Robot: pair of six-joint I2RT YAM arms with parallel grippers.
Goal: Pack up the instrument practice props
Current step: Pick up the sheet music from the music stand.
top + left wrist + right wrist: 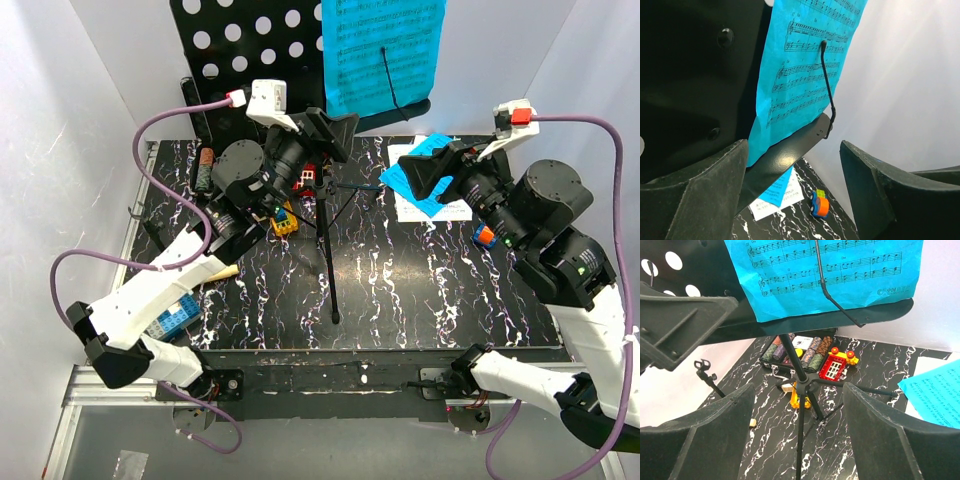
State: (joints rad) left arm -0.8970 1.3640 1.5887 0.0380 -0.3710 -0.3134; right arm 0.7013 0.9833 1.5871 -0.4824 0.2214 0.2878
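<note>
The black music stand stands mid-table, its hole-punched desk [235,45] at the back and its tripod legs [330,250] spread on the marble top. A blue sheet-music page [385,50] rests on the desk under a wire arm [827,80]. A second blue page [408,180] lies on a white paper. My left gripper [335,132] is open and empty just below the desk ledge [785,155]. My right gripper [425,172] is open and empty above the loose page, facing the tripod hub [802,377]. The small black mic stand [707,376] is at the left. A cream tip [224,271] shows under the left arm.
A black case of poker chips [800,352], a red toy bus [835,365] and a yellow block [799,395] sit behind the tripod. An orange-and-blue toy car [819,205] is at the right wall. Blue blocks [175,315] lie under the left arm. White walls enclose the table.
</note>
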